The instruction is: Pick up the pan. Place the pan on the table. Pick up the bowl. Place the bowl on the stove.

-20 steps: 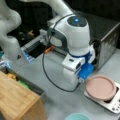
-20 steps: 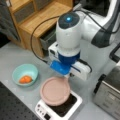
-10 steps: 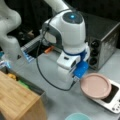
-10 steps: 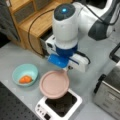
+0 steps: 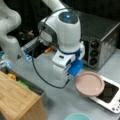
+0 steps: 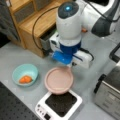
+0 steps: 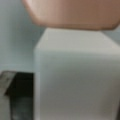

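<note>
Lifted off the black cooking top since a second earlier, the pan [image 6: 59, 80] hung over the stove's [image 6: 59, 105] 12 o'clock edge above the table [image 6: 15, 60], clenched at its rim by the gripper [image 6: 68, 63]; level carrying seemed wise. Bowl [image 6: 25, 74] sat at 9 o'clock.

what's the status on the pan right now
Pincer at the pan's far edge, fingers hidden under the wrist. Pan lifted, overhanging the stove. Bowl on the table, orange item inside. Nothing in the way.
</note>
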You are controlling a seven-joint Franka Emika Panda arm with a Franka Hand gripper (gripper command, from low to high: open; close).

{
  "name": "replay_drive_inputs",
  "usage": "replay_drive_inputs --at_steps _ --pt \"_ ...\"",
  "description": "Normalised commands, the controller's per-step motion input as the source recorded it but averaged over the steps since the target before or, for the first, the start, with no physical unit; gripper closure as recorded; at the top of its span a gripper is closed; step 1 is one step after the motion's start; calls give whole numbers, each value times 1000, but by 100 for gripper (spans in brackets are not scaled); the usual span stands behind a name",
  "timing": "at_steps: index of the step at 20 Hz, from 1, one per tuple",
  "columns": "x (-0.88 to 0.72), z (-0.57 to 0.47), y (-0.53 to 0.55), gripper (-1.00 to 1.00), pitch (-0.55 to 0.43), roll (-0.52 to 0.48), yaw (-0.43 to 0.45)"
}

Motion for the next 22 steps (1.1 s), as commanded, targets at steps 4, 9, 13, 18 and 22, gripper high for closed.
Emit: replay_drive_inputs --at_steps 4,9,13,18,22 --pt "-496 -118 -60 100 -204 96 38" --pt "-436 -143 -59 100 -249 117 27" --pt "-468 -153 -69 100 -260 123 20" --pt "-519 -183 -110 100 -265 108 23" --pt "-515 -195 -153 100 -260 76 26"
